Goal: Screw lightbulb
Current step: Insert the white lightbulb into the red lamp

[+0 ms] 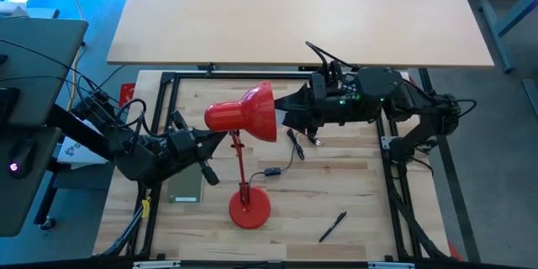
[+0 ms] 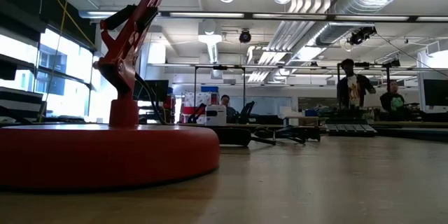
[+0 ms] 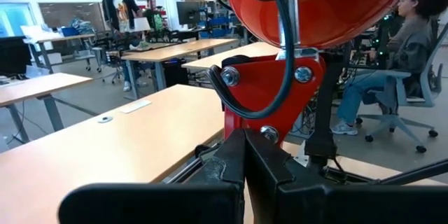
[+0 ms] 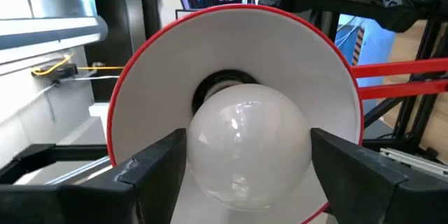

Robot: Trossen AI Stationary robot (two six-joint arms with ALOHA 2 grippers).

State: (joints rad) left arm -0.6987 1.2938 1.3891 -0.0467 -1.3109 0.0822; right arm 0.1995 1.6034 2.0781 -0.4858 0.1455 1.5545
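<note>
Mid-screwing, judging by the lightbulb (image 4: 246,141) seated at the socket deep inside the red lamp shade (image 4: 150,84). Right gripper (image 4: 246,164) at the shade's mouth, fingers (image 4: 155,162) spread either side of the bulb, contact uncertain, seemingly between turns. Next: probably closing on the bulb again, twisting further, keeping square to the socket. Left gripper (image 3: 245,171) shut on the lamp arm (image 3: 269,101) behind the shade, steadying it.
</note>
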